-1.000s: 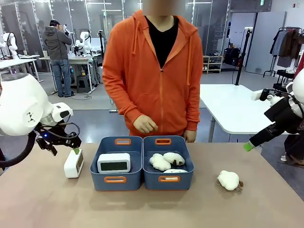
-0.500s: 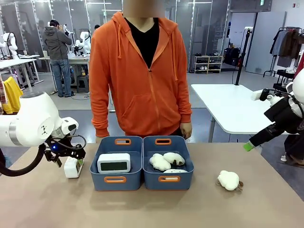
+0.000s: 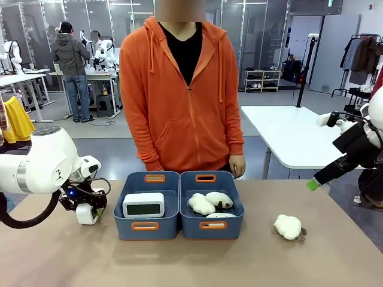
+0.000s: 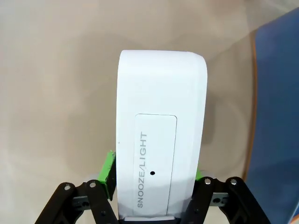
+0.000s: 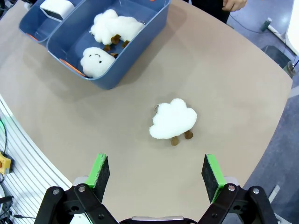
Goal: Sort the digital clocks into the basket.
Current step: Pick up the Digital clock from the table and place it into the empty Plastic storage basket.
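Pads [image 4: 108, 170] of the left gripper [image 4: 153, 171] press on both long sides of one digital clock [image 4: 161, 121], pinching it at the end nearest the wrist camera. Its top face with the SNOOZE/LIGHT bar [image 4: 154, 163] looks up at the lens. In the front view this clock sits low over the table [image 3: 191, 263], just beside the left end of the basket [image 3: 161, 231] and apart from its wall. The other digital clock [image 3: 143, 205] stands inside the basket, screen toward the robot.

The gripper covers much of the held clock. Its screen is out of sight, and I cannot tell whether its base touches the table.

The right gripper [image 5: 156, 173] is spread wide, high over a plush toy [image 5: 174, 119] lying on the table. The adjoining tub [image 3: 230, 231] holds more plush toys [image 3: 209, 202].

A strip of bare table separates the held clock from the basket. Free floor shows around the clock inside. The person's hand [image 3: 237, 165] hangs behind the tubs, clear of the rims.
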Motion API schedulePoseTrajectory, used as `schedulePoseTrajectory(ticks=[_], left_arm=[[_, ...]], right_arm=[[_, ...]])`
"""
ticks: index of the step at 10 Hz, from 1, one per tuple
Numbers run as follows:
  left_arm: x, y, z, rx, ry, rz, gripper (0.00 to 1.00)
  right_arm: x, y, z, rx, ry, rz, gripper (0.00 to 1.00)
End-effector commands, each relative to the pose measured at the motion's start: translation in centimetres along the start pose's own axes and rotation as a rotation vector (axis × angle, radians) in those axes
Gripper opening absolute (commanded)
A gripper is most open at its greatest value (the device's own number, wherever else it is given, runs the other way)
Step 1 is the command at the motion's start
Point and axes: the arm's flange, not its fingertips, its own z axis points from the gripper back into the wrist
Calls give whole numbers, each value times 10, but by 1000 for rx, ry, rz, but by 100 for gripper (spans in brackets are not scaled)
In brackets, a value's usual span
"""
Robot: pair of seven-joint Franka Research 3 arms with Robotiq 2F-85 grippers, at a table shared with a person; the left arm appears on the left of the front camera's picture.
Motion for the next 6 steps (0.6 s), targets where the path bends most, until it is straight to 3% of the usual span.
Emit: schedulePoseTrajectory(ticks=[1,2,4,6], left_arm=[[-1,-2,0,9,1,3,22],[-1,-1,6,3,-5,-4,0],[1,8,51,-100,22,-163,0],[-1,43,114,-152,-73,-365,0]], right_arm=[[-1,2,0,-9,13,-15,100],[-1,2,0,-9,13,-15,100],[-1,2,0,-9,13,-15,100],[-1,2,0,-9,13,-15,100]])
